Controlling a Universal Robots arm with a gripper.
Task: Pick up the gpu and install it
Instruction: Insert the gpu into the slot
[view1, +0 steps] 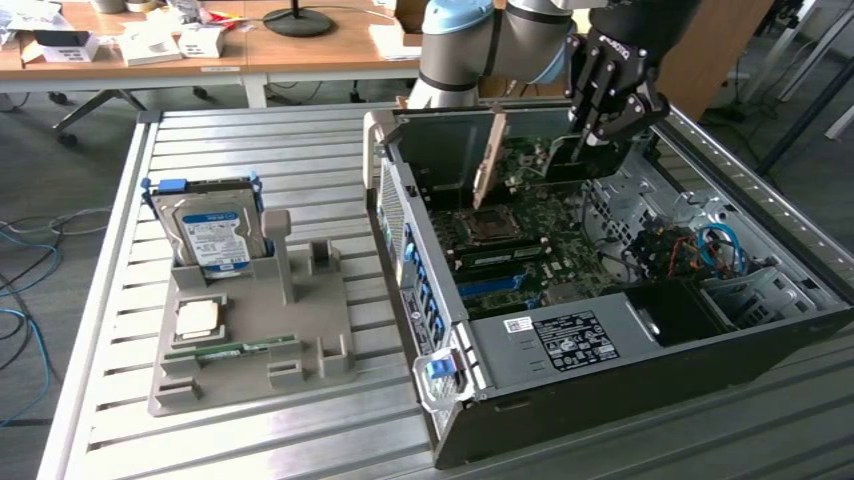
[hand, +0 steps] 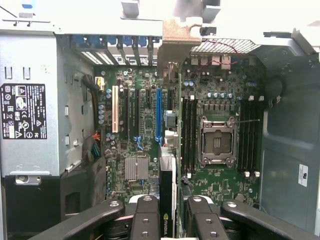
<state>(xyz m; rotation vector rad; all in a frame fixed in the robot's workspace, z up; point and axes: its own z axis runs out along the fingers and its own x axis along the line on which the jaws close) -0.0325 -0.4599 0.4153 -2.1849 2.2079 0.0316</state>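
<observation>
The open computer case (view1: 561, 430) is lying on its side on the slatted metal table (view1: 240, 140). Inside the case the green motherboard (hand: 220, 187) is facing upward. Outside the case, on the exterior view's left, a grey holder (view1: 254, 350) is carrying a hard drive (view1: 207, 230). The arm is reaching down into the case, and the gripper (hand: 168, 215) is pinching the gpu (hand: 168, 187), its two fingers partly closed against the card's flat faces. The gpu is standing on edge inside the case above the motherboard. It is running toward the case's rear wall, where its metal bracket (hand: 172, 42) is still held up clear of the row of expansion openings. The card is sitting just beside the blue slot (hand: 159, 115), between that slot and the CPU socket (hand: 217, 140). Judging from this, the pick-up is done and the install step is under way, with the card being lined up over its slot. Its contacts are not yet entering the slot. Seating it seems to call for keeping the card square to the case floor, the bracket matched to its rear opening, and pressure going straight down.
</observation>
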